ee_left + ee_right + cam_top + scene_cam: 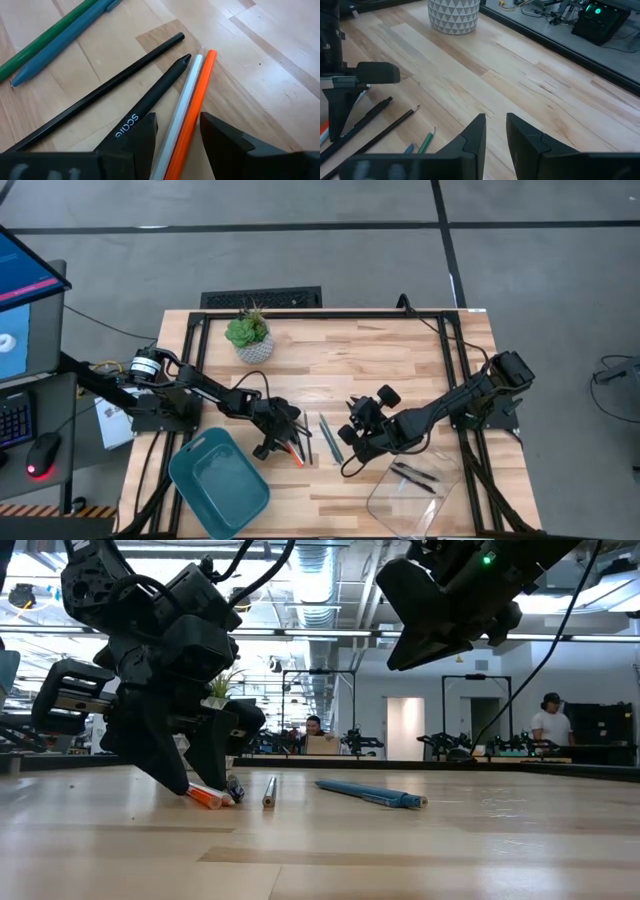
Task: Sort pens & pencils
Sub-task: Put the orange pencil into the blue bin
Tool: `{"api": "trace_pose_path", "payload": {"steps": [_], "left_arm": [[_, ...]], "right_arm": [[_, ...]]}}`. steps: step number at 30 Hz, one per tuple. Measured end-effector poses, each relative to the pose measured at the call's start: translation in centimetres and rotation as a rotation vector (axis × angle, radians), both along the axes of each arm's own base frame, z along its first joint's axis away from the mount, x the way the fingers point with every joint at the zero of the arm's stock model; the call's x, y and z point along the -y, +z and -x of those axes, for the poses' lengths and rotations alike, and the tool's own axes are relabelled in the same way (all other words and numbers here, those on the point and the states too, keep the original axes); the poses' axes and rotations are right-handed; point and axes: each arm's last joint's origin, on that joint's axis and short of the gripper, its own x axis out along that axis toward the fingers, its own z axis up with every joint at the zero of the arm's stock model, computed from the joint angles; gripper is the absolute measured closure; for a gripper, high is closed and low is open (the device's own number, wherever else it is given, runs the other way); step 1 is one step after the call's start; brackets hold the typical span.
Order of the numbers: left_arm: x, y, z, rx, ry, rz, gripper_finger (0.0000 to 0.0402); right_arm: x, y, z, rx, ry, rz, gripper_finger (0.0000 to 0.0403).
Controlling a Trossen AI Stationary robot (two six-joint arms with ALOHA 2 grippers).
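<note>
Two dark fingers of the left gripper [177, 137] stand open, low over the light wooden table [400, 360], one on each side of the bright orange-red pencil [192, 112] and a thin white stick [181, 110] beside it.

Near the left gripper, on its own side of the table, sits the big teal plastic bin [218, 482]. Across from it, past the right gripper [358, 432], is the clear plastic tray [412, 488], with two black pens [415, 476] inside.

That right gripper hangs above the table, fingers a little apart, holding nothing.

Between both grippers lie a teal-blue pen [55, 47] and a green pencil [42, 37], side by side. Two black sticks [100, 92] lie just beside the orange-red pencil.
</note>
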Motion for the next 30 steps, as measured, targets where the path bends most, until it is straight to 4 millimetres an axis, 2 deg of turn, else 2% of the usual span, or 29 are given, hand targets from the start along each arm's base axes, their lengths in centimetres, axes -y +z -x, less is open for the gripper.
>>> {"api": "trace_pose_path", "payload": {"steps": [7,16,19,26,30], "left_arm": [[-0.1,0.0,0.0,0.009,-0.015,-0.005,0.0253],[-1.8,0.1,-0.3,0.028,-0.009,0.043,0.0253],[-1.8,-0.3,-0.5,0.046,-0.014,0.057,0.0253],[-1.7,-2.6,-1.5,0.073,-0.033,0.137,0.0253],[-1.6,-2.8,-1.7,0.095,-0.029,0.154,0.0253]], "right_arm": [[0.0,0.0,0.0,0.0,0.0,0.0,0.0305],[0.0,0.0,0.0,-0.001,0.0,0.0,0.0305],[0.0,0.0,0.0,-0.004,0.0,0.002,0.0305],[0.1,-0.1,0.1,-0.015,0.0,0.007,0.0305],[0.1,-0.1,0.1,-0.018,0.0,0.009,0.0305]]}}
